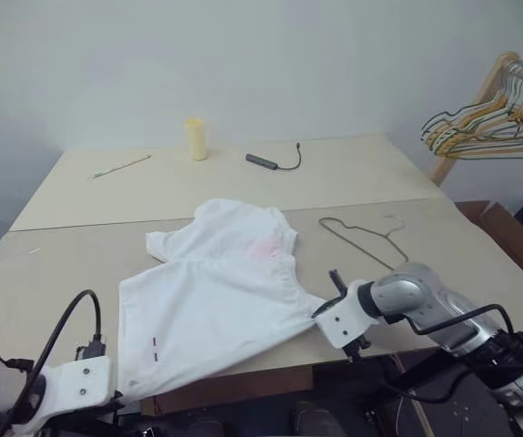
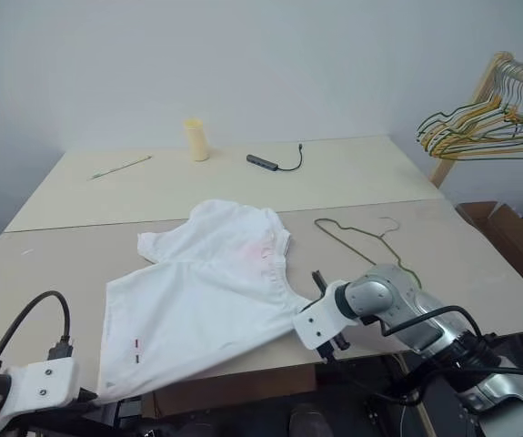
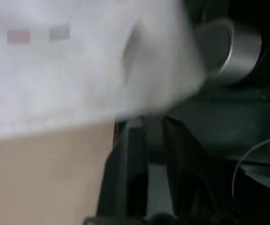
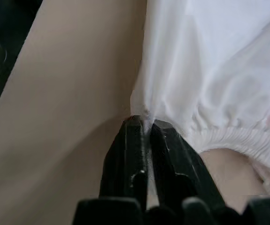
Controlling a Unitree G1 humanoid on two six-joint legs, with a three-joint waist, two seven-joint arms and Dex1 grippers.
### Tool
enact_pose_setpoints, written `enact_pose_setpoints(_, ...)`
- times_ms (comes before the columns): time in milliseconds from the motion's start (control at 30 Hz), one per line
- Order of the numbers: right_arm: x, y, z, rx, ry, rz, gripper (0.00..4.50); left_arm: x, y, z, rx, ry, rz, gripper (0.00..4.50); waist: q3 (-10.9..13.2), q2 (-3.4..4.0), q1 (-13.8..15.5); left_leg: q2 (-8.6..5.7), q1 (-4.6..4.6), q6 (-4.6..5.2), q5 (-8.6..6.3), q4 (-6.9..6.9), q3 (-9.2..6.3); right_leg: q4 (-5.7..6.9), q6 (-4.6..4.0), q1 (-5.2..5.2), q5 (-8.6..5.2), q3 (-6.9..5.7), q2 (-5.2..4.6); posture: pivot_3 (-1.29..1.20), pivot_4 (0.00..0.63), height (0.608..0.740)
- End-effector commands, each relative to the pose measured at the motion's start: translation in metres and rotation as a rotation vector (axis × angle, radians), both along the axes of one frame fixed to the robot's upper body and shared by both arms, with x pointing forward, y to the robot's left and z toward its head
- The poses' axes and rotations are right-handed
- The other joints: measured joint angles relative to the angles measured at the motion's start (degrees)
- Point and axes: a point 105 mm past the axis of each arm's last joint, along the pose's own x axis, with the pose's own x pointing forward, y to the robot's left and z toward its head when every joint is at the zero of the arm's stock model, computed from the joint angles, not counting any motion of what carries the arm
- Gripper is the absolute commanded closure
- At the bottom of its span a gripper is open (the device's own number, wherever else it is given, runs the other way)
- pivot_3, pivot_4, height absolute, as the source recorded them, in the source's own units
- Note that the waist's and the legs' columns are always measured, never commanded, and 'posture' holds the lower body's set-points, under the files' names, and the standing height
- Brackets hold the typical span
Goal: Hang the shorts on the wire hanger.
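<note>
On the near half of the pale table (image 1: pixel 52 273) the shorts (image 1: pixel 220 291) lie spread out, white, with a faint pink mark near the gathered waistband and two tiny dark dashes close to the hem at the table's front edge. The right gripper (image 4: pixel 146 125) sits at the waistband corner nearest the robot's right, its two black fingers pressed together with a thin fold of the white cloth pinched between the tips. The left gripper (image 3: pixel 142 123) is at the front hem on the robot's left, its fingers (image 3: pixel 125 159) a little apart with the edge of the cloth lying over their tips; I cannot tell whether they grip it. The wire hanger (image 1: pixel 363 235) lies flat on the table just beyond the right gripper, apart from the shorts. Farther back stand a yellow cup (image 1: pixel 196 139), a pen (image 1: pixel 121 167) and a small dark adapter (image 1: pixel 263 161) with its cable. A rack of coloured hangers (image 1: pixel 488 127) stands beyond the table on the right.
</note>
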Motion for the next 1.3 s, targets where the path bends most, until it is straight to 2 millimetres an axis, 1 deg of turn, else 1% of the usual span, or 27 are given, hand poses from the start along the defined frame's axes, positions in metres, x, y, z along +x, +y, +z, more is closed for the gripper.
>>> enact_pose_setpoints(33, -0.003, -0.001, 0.019, 0.027, -0.002, -0.006, 2.44, 0.005, 0.006, 0.009, 0.034, -0.028, -0.020, 2.57, -0.01, -0.03, -0.02, 0.03, 0.00, 0.00, 0.00, 0.00, 0.00, 0.00, -0.01, -0.01, 0.01, 0.00, 0.02, -0.07, 0.000, 0.740)
enact_pose_setpoints(133, -0.010, -0.003, 0.031, 0.073, 0.051, -0.045, 1.30, 0.006, 0.013, 0.016, 0.049, -0.029, -0.015, 1.54, 0.00, -0.04, -0.07, 0.16, 0.02, 0.00, 0.00, 0.01, 0.05, 0.00, -0.05, 0.00, 0.02, 0.00, 0.05, -0.07, 0.000, 0.740)
enact_pose_setpoints(233, -0.023, 0.004, 0.048, 0.182, 0.149, -0.058, 0.22, 0.007, 0.027, 0.021, 0.098, -0.033, -0.005, 0.55, 0.00, -0.03, -0.11, 0.29, 0.02, 0.00, 0.00, 0.00, 0.13, 0.00, -0.06, -0.05, 0.02, 0.00, 0.05, -0.08, 0.000, 0.740)
enact_pose_setpoints(267, -0.028, 0.006, 0.052, 0.211, 0.183, -0.055, 0.00, 0.009, 0.030, 0.022, 0.107, -0.037, -0.003, 0.21, 0.00, -0.03, -0.15, 0.32, 0.02, -0.01, -0.01, 0.00, 0.14, -0.01, -0.06, -0.06, 0.02, 0.00, 0.08, -0.09, 0.000, 0.740)
enact_pose_setpoints(300, -0.032, 0.007, 0.055, 0.230, 0.213, -0.050, 0.00, 0.011, 0.032, 0.024, 0.110, -0.046, 0.000, 0.05, 0.00, -0.04, -0.17, 0.35, 0.01, -0.01, -0.01, 0.00, 0.15, 0.00, -0.08, -0.09, 0.03, 0.00, 0.12, -0.09, 0.000, 0.740)
enact_pose_setpoints(367, -0.034, 0.009, 0.060, 0.273, 0.234, -0.068, 0.00, 0.018, 0.031, 0.029, 0.097, -0.073, 0.000, 0.05, -0.01, -0.06, -0.18, 0.37, 0.02, -0.02, -0.02, 0.00, 0.16, -0.01, -0.08, -0.10, 0.03, 0.00, 0.15, -0.09, 0.000, 0.740)
enact_pose_setpoints(467, -0.019, 0.004, 0.064, 0.335, 0.208, -0.181, 0.00, 0.032, 0.019, 0.037, 0.030, -0.146, -0.009, 0.05, -0.03, -0.10, -0.12, 0.39, -0.03, -0.06, -0.04, 0.03, 0.18, -0.01, -0.08, -0.19, 0.03, 0.00, 0.12, -0.10, 0.000, 0.740)
enact_pose_setpoints(500, -0.008, 0.001, 0.066, 0.368, 0.189, -0.247, 0.00, 0.039, 0.010, 0.043, -0.033, -0.189, -0.007, 0.05, -0.03, -0.10, -0.11, 0.39, -0.06, -0.06, -0.04, 0.04, 0.19, 0.00, -0.08, -0.23, 0.03, 0.00, 0.11, -0.10, 0.000, 0.740)
enact_pose_setpoints(567, 0.026, -0.007, 0.068, 0.456, 0.132, -0.458, 0.00, 0.058, -0.011, 0.058, -0.185, -0.303, 0.006, 0.05, -0.06, -0.13, -0.22, 0.40, -0.04, -0.06, -0.04, 0.04, 0.22, 0.00, -0.10, -0.22, 0.06, 0.03, 0.10, -0.10, 0.000, 0.740)
enact_pose_setpoints(600, 0.043, -0.015, 0.068, 0.487, 0.106, -0.573, 0.00, 0.065, -0.022, 0.066, -0.263, -0.347, -0.002, 0.05, -0.07, -0.15, -0.28, 0.40, -0.07, -0.07, -0.04, 0.08, 0.24, 0.06, -0.13, -0.27, 0.08, 0.04, 0.11, -0.10, 0.000, 0.740)
enact_pose_setpoints(700, 0.084, -0.038, 0.062, 0.566, 0.084, -0.885, 0.00, 0.081, -0.050, 0.083, -0.437, -0.422, -0.028, 0.05, -0.08, -0.15, -0.63, 0.39, -0.12, -0.07, -0.04, 0.07, 0.28, 0.06, 0.11, -0.29, 0.41, 0.12, 0.15, -0.11, 0.000, 0.740)
enact_pose_setpoints(733, 0.093, -0.043, 0.061, 0.586, 0.082, -0.956, 0.00, 0.084, -0.055, 0.086, -0.471, -0.433, -0.034, 0.05, -0.07, -0.13, -0.98, 0.35, -0.14, -0.07, -0.04, 0.06, 0.29, 0.02, 0.04, -0.30, 0.49, 0.13, 0.18, -0.11, 0.000, 0.740)
enact_pose_setpoints(767, 0.099, -0.047, 0.060, 0.609, 0.088, -1.015, 0.00, 0.086, -0.061, 0.089, -0.501, -0.440, -0.040, 0.05, -0.07, -0.13, -1.22, 0.32, -0.17, -0.08, -0.05, 0.04, 0.29, 0.02, -0.24, -0.32, 0.65, 0.14, 0.18, -0.12, 0.000, 0.740)
enact_pose_setpoints(867, 0.116, -0.061, 0.053, 0.650, 0.110, -1.170, 0.00, 0.092, -0.077, 0.094, -0.585, -0.442, -0.064, 0.05, -0.07, -0.11, -1.95, 0.28, -0.43, -0.11, -0.07, 0.00, 0.20, 0.01, -0.32, -0.50, 0.70, 0.14, 0.27, -0.13, 0.000, 0.740)
enact_pose_setpoints(967, 0.126, -0.072, 0.044, 0.659, 0.124, -1.240, 0.00, 0.096, -0.089, 0.093, -0.631, -0.418, -0.097, 0.05, -0.07, -0.10, -3.11, 0.25, -0.72, -0.12, -0.09, 0.01, 0.15, -0.01, -0.31, -0.70, 0.72, 0.15, 0.25, -0.14, 0.000, 0.740)
enact_pose_setpoints(1067, 0.132, -0.080, 0.037, 0.656, 0.126, -1.250, 0.00, 0.096, -0.097, 0.092, -0.654, -0.392, -0.134, 0.05, -0.07, -0.09, -4.23, 0.15, -0.81, -0.12, -0.09, 0.05, 0.13, -0.07, -0.20, -0.71, 0.78, 0.20, 0.18, -0.14, 0.000, 0.740)
enact_pose_setpoints(1167, 0.138, -0.088, 0.032, 0.624, 0.103, -1.222, 0.00, 0.097, -0.104, 0.093, -0.681, -0.379, -0.162, 0.05, -0.05, -0.07, -5.66, 0.07, -0.85, -0.13, -0.09, 0.11, 0.11, -0.08, -0.11, -0.69, 0.82, 0.25, 0.14, -0.15, 0.000, 0.740)
enact_pose_setpoints(1300, 0.144, -0.094, 0.032, 0.613, 0.095, -1.172, 0.00, 0.098, -0.109, 0.093, -0.700, -0.370, -0.175, 0.05, -0.04, -0.04, -7.66, 0.05, -0.72, -0.13, -0.08, 0.16, 0.08, -0.11, -0.02, -0.52, 0.84, 0.32, 0.15, -0.15, 0.000, 0.740)
